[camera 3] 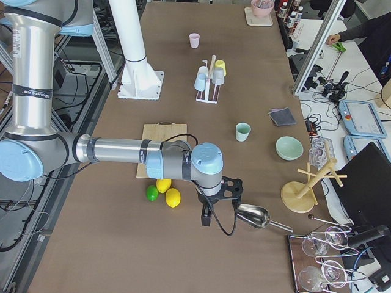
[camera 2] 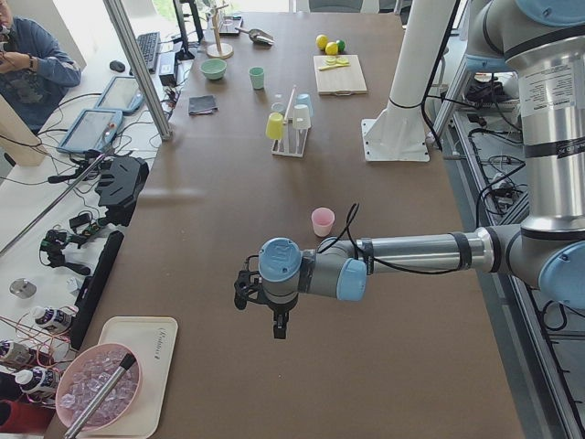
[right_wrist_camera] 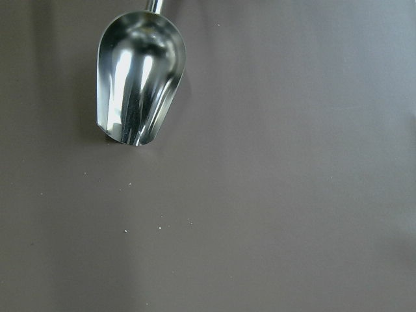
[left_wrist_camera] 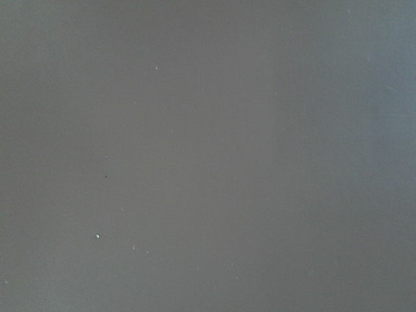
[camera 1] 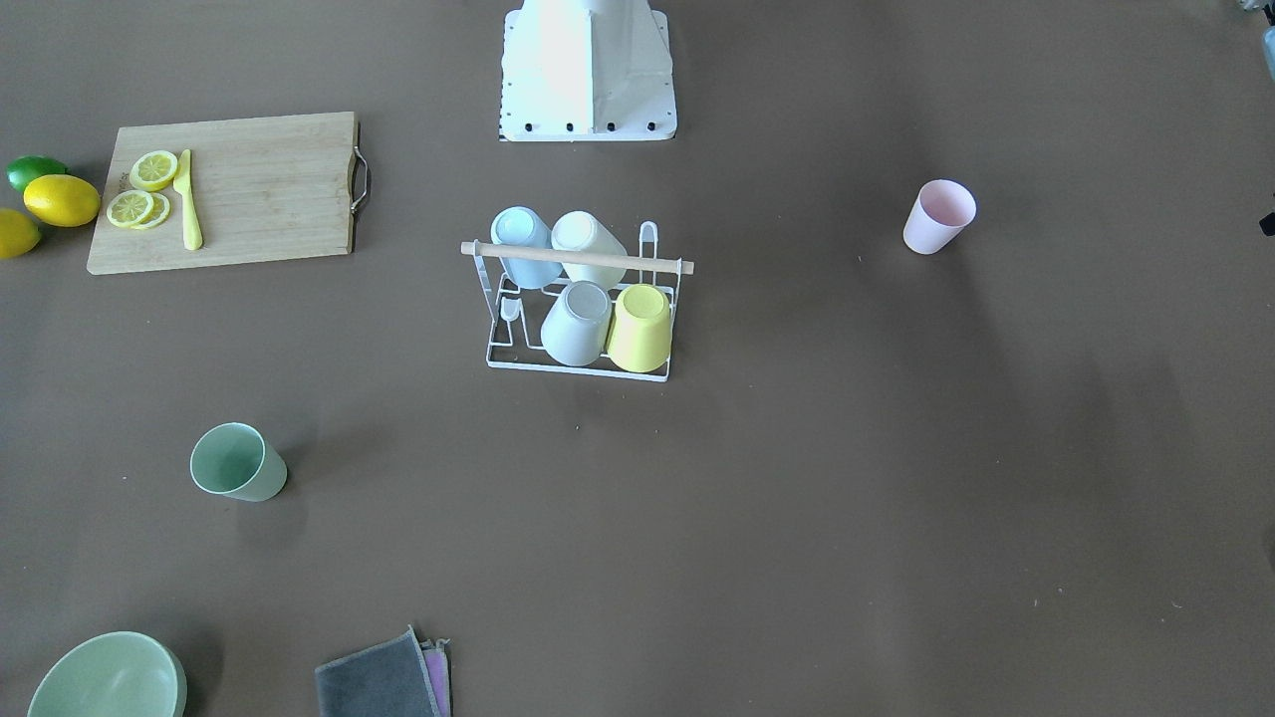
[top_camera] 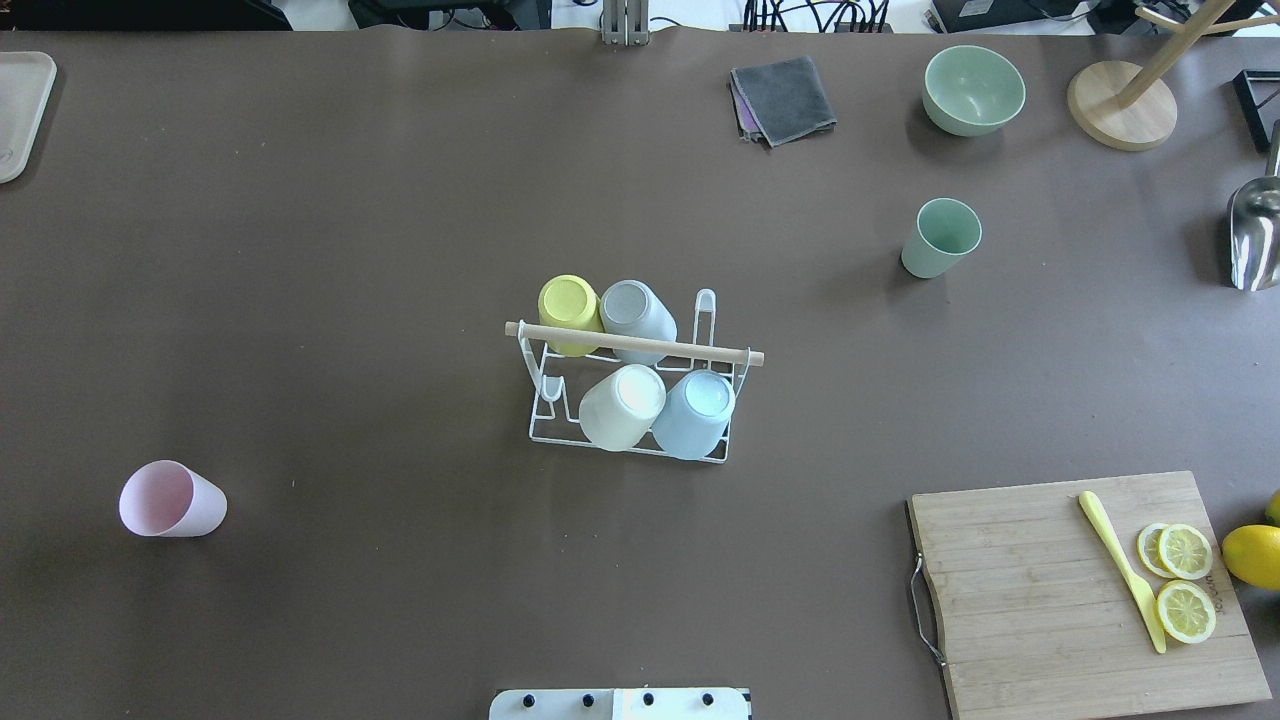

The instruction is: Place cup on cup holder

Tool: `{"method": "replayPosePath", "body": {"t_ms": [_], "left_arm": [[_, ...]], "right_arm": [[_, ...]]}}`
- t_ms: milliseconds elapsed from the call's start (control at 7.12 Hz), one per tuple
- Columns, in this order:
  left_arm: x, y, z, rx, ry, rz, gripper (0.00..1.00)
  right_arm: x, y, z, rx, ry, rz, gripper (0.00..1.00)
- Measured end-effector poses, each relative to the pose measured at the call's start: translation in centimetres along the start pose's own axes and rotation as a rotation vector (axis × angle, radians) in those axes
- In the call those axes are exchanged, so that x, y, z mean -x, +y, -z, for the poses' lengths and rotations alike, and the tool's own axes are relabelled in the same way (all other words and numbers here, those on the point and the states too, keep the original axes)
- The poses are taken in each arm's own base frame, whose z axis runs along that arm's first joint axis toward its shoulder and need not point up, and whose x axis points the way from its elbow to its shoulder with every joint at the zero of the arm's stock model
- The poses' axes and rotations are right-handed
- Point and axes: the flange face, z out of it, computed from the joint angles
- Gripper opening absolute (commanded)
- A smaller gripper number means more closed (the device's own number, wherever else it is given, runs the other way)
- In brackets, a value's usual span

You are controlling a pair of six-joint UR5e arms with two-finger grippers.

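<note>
Brown matting covers the long table (top_camera: 400, 200), where the white wire cup holder (top_camera: 700, 350) sits at the centre with four cups upended on its prongs: yellow (top_camera: 568, 305) and grey (top_camera: 636, 308) on the far row, white (top_camera: 622, 405) and pale blue (top_camera: 694, 412) on the row nearer the robot. A pink cup (top_camera: 172, 499) stands upright well off to the robot's left, and a green cup (top_camera: 940, 237) stands upright to its right, near a green bowl (top_camera: 973, 90) and a folded grey cloth (top_camera: 783, 98). The left gripper (camera 2: 242, 294) hangs over bare matting at the table's left end, short of the pink cup; the right gripper (camera 3: 235, 189) hangs at the opposite end, just beside a metal scoop (camera 3: 253, 217). Neither touches a cup, and whether either is spread or clenched cannot be told, as both show only in the side views.
</note>
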Motion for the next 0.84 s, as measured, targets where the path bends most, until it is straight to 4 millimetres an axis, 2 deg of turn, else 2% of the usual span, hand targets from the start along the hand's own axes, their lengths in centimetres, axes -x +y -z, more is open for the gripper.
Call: {"method": "replayPosePath", "body": {"t_ms": [843], "left_arm": [[0.65, 0.68, -0.07, 0.004, -0.002, 0.015, 0.99]], "right_arm": [[0.0, 0.0, -0.04, 0.001, 0.0, 0.0, 1.0]]}}
